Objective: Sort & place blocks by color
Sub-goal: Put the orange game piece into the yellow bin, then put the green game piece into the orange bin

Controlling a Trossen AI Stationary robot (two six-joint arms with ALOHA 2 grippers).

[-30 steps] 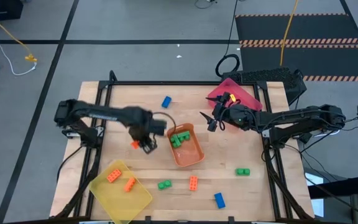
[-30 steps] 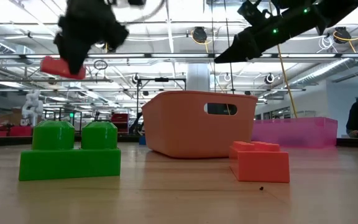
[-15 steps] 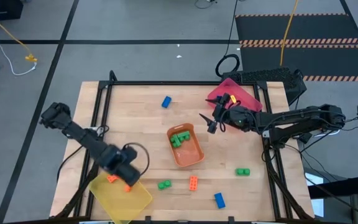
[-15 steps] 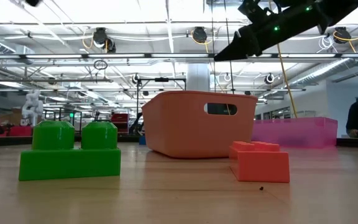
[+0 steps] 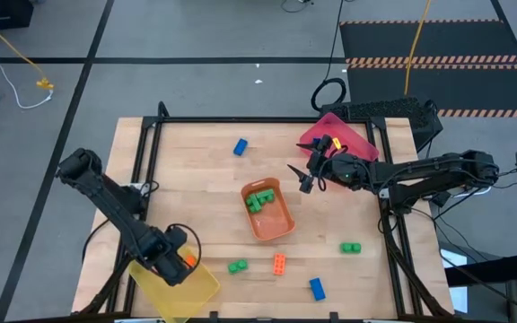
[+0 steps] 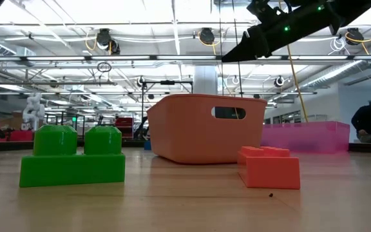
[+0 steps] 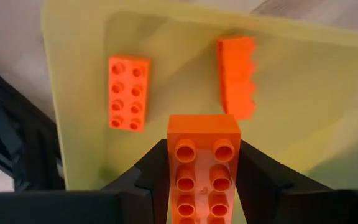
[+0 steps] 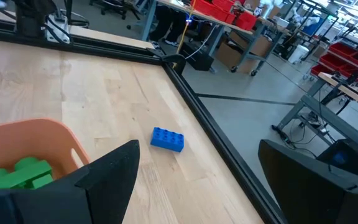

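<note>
Your left gripper (image 7: 204,180) hangs over the yellow tray (image 5: 173,285) at the table's near left corner, fingers clamped on an orange block (image 7: 202,171). Two more orange blocks (image 7: 129,93) already lie in that tray — one flat with studs up, the other on its side. Your right gripper (image 5: 300,178) waits with fingers spread wide, holding nothing, above the table between the pink tray (image 5: 359,136) and the orange tray (image 5: 281,224), which holds green blocks (image 5: 258,201). Loose on the table: a blue block (image 5: 240,146) at the far side, and green (image 5: 237,266), orange (image 5: 279,264), blue (image 5: 317,288) and green (image 5: 350,248) ones nearer.
</note>
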